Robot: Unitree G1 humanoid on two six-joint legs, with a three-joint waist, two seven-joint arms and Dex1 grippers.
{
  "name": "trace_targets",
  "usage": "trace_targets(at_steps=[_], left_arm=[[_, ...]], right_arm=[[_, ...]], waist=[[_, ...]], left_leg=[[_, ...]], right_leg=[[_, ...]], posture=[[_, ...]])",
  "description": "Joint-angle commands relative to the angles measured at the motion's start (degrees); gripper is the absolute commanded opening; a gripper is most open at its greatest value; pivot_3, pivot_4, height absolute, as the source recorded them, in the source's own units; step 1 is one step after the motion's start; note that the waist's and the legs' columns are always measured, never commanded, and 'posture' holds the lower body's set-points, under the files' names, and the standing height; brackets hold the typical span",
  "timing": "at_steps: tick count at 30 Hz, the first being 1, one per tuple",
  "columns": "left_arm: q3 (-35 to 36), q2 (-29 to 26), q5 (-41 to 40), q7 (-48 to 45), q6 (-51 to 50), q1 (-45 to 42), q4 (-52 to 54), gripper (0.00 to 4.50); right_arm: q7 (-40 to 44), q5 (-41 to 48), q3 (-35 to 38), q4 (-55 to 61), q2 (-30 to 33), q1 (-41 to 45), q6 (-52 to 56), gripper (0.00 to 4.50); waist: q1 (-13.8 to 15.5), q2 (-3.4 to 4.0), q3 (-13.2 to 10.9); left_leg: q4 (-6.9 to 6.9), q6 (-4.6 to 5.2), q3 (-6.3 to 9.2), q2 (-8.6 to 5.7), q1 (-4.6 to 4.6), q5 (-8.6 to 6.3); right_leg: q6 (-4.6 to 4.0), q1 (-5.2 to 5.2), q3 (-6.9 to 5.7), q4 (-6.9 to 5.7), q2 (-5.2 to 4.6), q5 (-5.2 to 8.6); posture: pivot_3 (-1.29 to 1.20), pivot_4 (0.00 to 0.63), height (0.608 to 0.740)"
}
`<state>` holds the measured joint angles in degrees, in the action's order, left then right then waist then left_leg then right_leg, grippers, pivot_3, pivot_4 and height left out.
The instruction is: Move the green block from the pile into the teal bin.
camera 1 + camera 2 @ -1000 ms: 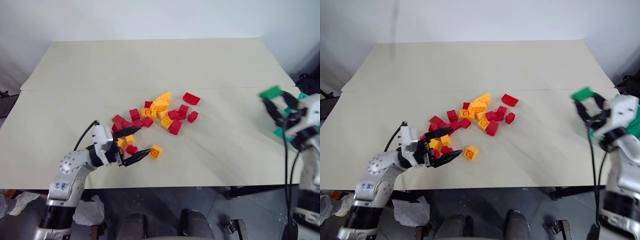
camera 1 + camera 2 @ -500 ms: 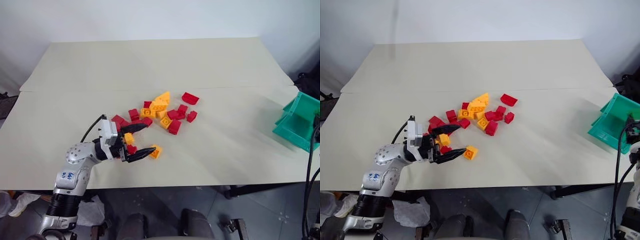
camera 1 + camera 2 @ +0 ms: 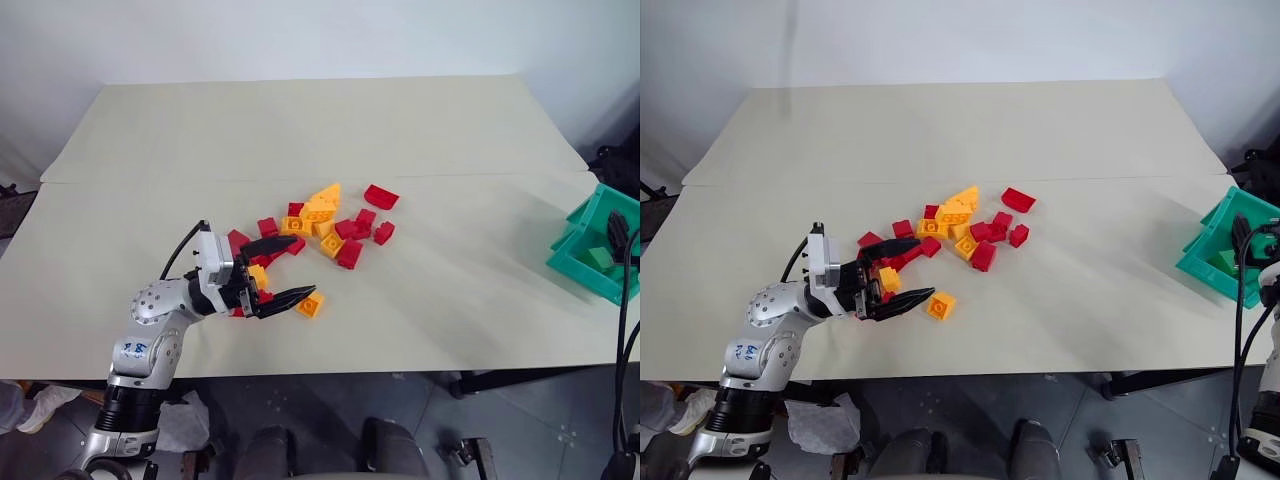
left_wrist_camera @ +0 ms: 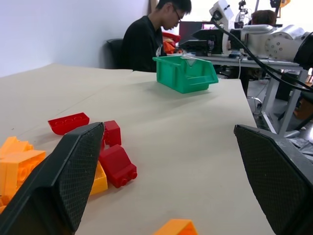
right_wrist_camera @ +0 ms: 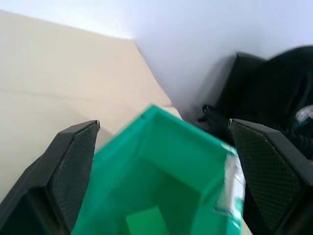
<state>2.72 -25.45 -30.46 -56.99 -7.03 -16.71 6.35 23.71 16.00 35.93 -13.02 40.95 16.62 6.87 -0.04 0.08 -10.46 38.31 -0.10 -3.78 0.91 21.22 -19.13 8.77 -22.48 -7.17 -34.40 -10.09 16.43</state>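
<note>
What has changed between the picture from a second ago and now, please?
The right gripper carried the green block out over the teal bin and let it go; it now lies inside. The left gripper rose slightly, still open and empty. The pile stayed put.

A small dark green plastic brick [image 3: 600, 258] lies inside the teal plastic bin [image 3: 580, 262] at three o'clock; scattered red and yellow-orange bricks [image 3: 320, 232] sit centrally.

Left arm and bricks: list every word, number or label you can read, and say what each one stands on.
Blue marking on the left arm's grey shell: too small and blurred to read.
Red and yellow-orange bricks of the pile: no text visible.
Teal bin: no label visible.
</note>
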Motion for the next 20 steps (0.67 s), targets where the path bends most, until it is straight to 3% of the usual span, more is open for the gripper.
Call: trace_targets(at_steps=[1,5,11,20], left_arm=[[3.4,-0.9,-1.0,1.3,0.6,0.9,1.2,4.5],[7.3,-3.6,0.3,1.7,2.1,2.2,-0.9,4.5],[11.8,-8.8,3.2,1.9,4.4,7.3,-3.3,4.5],[15.6,-10.7,6.6,4.4,8.8,16.8,-2.2,4.5]], right_arm=[[16.2,10.9,-2.1,11.2,0.0,-1.0,-6.5,4.44],[28.3,15.6,-10.7,21.5,1.9,-6.5,-2.0,4.44],[38.7,18.0,-20.5,28.9,2.8,-11.2,0.6,4.44],[50.0,15.6,-22.2,22.8,3.6,-16.9,-5.3,4.44]], waist=[[-0.2,0.03,0.0],[0.0,-0.03,0.0],[0.3,-0.06,0.0],[1.5,-0.11,0.0]], left_leg=[[-0.02,0.0,0.0,0.0,0.01,0.0],[-0.02,-0.01,0.04,0.07,-0.03,0.0],[0.04,0.02,0.08,0.04,0.02,-0.02],[0.15,0.06,0.06,0.04,0.03,-0.05]], right_leg=[[0.0,-0.01,0.0,0.01,0.0,0.0],[-0.01,0.02,-0.02,0.0,0.08,0.0],[0.0,0.03,-0.04,0.03,0.05,-0.01],[-0.03,0.11,-0.05,0.22,0.06,-0.03]], posture=[[0.0,0.15,0.74],[0.0,0.15,0.74],[0.0,0.15,0.74],[0.0,0.15,0.74]])
